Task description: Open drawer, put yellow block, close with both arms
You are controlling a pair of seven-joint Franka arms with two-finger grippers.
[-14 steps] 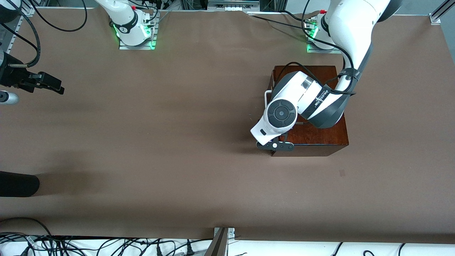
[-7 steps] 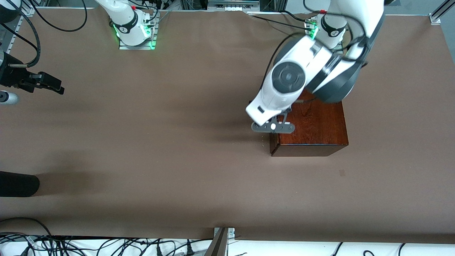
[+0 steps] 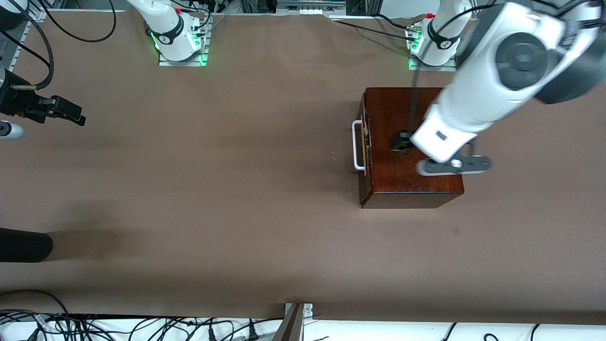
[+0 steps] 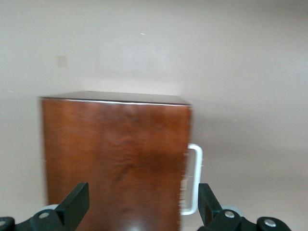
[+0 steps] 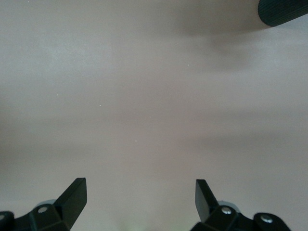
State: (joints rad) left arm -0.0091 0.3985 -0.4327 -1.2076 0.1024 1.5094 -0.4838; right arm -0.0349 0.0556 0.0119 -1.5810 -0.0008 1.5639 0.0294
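Both grippers' fingers are standing apart, empty: your left gripper (image 4: 142, 204) is hanging over the wooden box (image 3: 407, 142) with its drawer (image 3: 363, 142) shut; your right gripper (image 5: 139, 199) is waiting over bare table (image 3: 213, 189).

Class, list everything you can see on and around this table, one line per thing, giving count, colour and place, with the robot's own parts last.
Wooden box: one, glossy dark mahogany, on the table toward the left arm's end, near that arm's base.
Drawer: one, dark reddish-brown front, pushed in flush with the box, facing the right arm's end.
Handle: one, white U-shaped bar, on the drawer front.
Yellow block: none in view.
Table: one, brown cover.
Cables: many, black, along the table edge nearest the front camera.
Bases: two, lit green, along the edge farthest from the front camera.
Left end effector: one, black, open, over the box top.
Right end effector: one, black, open, waiting over bare table at the right arm's end.
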